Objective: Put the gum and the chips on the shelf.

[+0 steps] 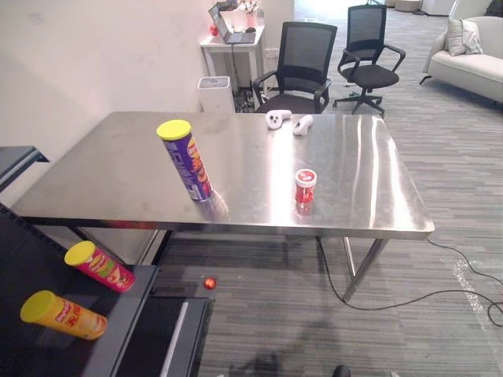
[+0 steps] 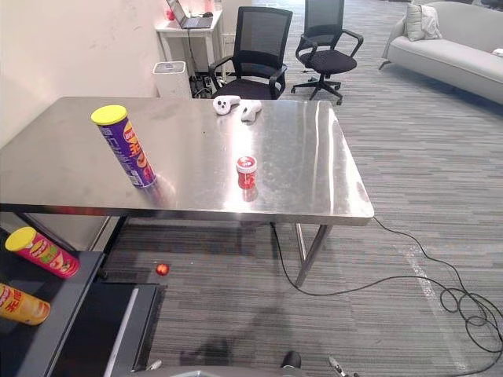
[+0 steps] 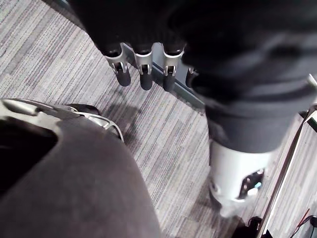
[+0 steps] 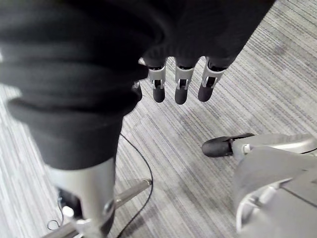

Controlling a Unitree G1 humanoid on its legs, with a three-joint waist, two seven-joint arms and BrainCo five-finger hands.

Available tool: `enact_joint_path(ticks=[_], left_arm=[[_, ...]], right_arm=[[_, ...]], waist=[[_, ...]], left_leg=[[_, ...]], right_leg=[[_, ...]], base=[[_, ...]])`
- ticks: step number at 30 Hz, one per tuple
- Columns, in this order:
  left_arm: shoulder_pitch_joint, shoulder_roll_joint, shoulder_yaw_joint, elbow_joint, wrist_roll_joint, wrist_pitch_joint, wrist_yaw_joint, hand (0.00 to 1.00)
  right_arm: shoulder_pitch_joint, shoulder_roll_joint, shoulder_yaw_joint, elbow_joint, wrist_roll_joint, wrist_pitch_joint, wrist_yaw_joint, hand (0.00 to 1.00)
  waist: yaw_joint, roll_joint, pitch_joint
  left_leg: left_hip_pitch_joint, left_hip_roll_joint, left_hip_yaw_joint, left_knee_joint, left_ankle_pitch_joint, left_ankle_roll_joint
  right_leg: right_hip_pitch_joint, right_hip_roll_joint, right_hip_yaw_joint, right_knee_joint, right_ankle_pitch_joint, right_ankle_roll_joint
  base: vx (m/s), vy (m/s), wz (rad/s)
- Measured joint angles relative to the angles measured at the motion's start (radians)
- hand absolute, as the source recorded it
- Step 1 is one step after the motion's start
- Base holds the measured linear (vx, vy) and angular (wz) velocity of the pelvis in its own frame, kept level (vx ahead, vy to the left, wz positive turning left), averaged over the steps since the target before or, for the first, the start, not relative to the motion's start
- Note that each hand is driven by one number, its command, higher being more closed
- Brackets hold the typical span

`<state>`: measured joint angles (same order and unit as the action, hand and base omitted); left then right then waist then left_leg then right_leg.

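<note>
The left hand (image 3: pixel 142 74) and right hand (image 4: pixel 179 88) hang relaxed, empty. Upright chips (image 1: pixel 186 161) stand frame-left, nearer the left arm; gum (image 1: pixel 305 188) sits centre-right.

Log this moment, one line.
purple yellow-lidded chips can: upright on steel table; red gum jar: on table; left hand: open; right hand: open

Indoor scene bright and evenly lit, with soft shadows on the grey striped carpet (image 1: pixel 409 338) and darker shade beneath the brushed stainless-steel table (image 1: pixel 118 173). Pale glare streaks run near to far along the tabletop's right side; the left side is duller. The tall purple chip can with yellow lid (image 1: pixel 187 161) and the small red gum tub with white lid (image 1: pixel 306 187) each show a faint mirrored reflection at the base.
</note>
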<state>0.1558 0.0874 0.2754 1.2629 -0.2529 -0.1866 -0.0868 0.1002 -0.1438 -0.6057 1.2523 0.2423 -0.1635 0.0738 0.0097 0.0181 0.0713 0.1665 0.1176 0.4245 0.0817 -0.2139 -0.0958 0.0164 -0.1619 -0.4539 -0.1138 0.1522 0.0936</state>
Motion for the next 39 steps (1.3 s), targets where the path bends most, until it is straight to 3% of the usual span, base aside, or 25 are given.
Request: enact_joint_path(ticks=[4, 10, 16, 25, 32, 39], left_arm=[[-0.004, 0.001, 0.006, -0.002, 0.000, 0.000, 0.000, 0.00], [0.000, 0.000, 0.005, -0.033, -0.004, -0.001, 0.000, 0.00], [0.008, -0.002, -0.004, -0.058, -0.010, -0.006, 0.000, 0.00], [0.041, -0.005, -0.006, -0.091, -0.009, -0.007, 0.000, 0.00], [0.048, -0.005, -0.013, -0.093, -0.008, -0.007, 0.000, 0.00], [0.061, -0.005, -0.016, -0.094, -0.008, -0.006, 0.002, 0.00]], right_arm=[[-0.024, -0.044, -0.016, -0.111, 0.013, -0.018, -0.009, 0.00], [-0.017, -0.089, -0.014, -0.515, -0.010, -0.028, -0.091, 0.00], [-0.020, -0.089, 0.016, -0.817, -0.125, -0.060, -0.153, 0.00], [-0.010, -0.087, 0.078, -1.029, -0.238, -0.065, -0.145, 0.00], [-0.007, -0.107, 0.176, -1.143, -0.242, -0.085, -0.090, 0.00], [-0.034, -0.135, 0.261, -1.190, -0.241, -0.092, -0.082, 0.00]], waist=[[-0.003, 0.006, -0.002], [-0.006, 0.011, 0.001], [-0.007, 0.011, 0.002], [-0.006, 0.007, 0.005], [-0.004, -0.003, 0.025], [0.001, -0.004, 0.033]], left_leg=[[-0.003, -0.004, -0.001, -0.011, 0.000, 0.000], [-0.008, -0.008, -0.014, -0.016, 0.000, 0.000], [-0.008, -0.008, -0.028, -0.025, 0.000, 0.000], [-0.008, -0.010, -0.037, -0.026, 0.000, 0.000], [-0.010, -0.008, -0.080, -0.027, 0.000, 0.000], [-0.026, -0.004, -0.110, -0.027, 0.000, 0.000]], right_leg=[[-0.016, 0.000, 0.017, 0.000, 0.000, 0.000], [-0.028, 0.000, 0.025, 0.000, 0.000, 0.000], [-0.029, 0.001, 0.022, 0.000, 0.000, 0.000], [-0.026, -0.001, 0.017, 0.005, 0.000, 0.000], [-0.013, -0.003, -0.008, 0.005, 0.000, 0.000], [-0.014, -0.002, -0.031, 0.005, 0.000, 0.000]], base=[[0.05, 0.022, -0.11], [0.02, 0.011, -0.04], [0.00, 0.000, 0.00], [-0.01, -0.003, 0.01], [-0.04, -0.018, 0.10], [-0.03, -0.015, 0.10]])
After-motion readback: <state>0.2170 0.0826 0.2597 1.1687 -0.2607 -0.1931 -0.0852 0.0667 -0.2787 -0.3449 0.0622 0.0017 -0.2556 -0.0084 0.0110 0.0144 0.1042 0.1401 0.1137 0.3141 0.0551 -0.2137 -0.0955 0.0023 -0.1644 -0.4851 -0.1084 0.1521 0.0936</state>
